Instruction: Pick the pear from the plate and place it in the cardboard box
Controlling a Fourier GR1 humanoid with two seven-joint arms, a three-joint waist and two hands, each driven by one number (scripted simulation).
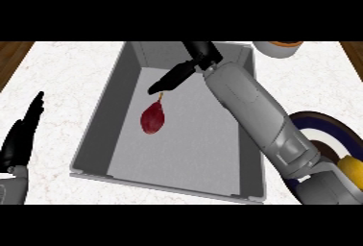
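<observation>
White marble counter (64,67), grey box (106,120), dark-rimmed plate (340,125), round container (278,48) at back

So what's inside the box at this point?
A red pear lies on the floor of the box, just below the right hand. The forearm covers part of the box's right side, so anything there is hidden.

A kitchen: marble-look counter (78,67), wood floor (13,55), rimmed plate (339,126), a bowl (278,48).
</observation>
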